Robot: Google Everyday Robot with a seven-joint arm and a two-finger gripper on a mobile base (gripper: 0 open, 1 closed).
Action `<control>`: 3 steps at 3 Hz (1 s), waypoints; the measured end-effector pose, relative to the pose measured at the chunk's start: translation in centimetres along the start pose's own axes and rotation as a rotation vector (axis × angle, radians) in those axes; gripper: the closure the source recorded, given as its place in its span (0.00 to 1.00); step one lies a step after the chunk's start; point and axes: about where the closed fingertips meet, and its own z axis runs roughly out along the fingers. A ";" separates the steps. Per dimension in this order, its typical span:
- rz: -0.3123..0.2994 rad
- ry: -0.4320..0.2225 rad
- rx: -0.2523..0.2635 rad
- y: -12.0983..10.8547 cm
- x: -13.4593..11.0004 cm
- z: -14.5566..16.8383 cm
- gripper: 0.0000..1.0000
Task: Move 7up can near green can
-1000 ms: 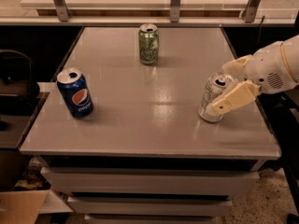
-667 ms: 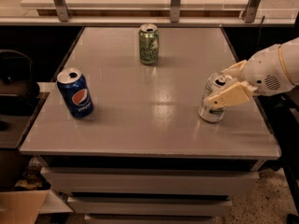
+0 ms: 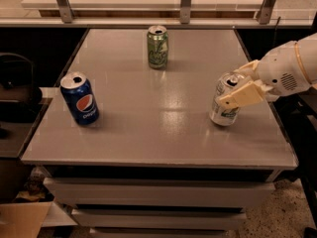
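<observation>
7up can [image 3: 224,108] is stood upright near the right edge of the table [image 3: 148,148], toward the front. It is clasped by the gripper [image 3: 231,87], reached in from the right: one finger [image 3: 245,94] is pressed across its near side, the other is set behind its rim. A Pepsi can [image 3: 79,98] is seen well apart at the left. The green can [image 3: 157,46] is placed farther back and leftward, with open tabletop between.

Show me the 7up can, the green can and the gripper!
7up can [image 3: 223,114]: camera view, lower body.
green can [image 3: 157,51]: camera view, middle of body.
gripper [image 3: 232,87]: camera view, its middle, at the 7up can.
</observation>
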 end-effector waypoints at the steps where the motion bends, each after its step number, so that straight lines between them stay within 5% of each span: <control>1: -0.036 -0.010 0.018 -1.3 -2.1 -2.5 1.00; 3: -0.045 -0.022 0.052 -2.6 -3.7 -2.5 1.00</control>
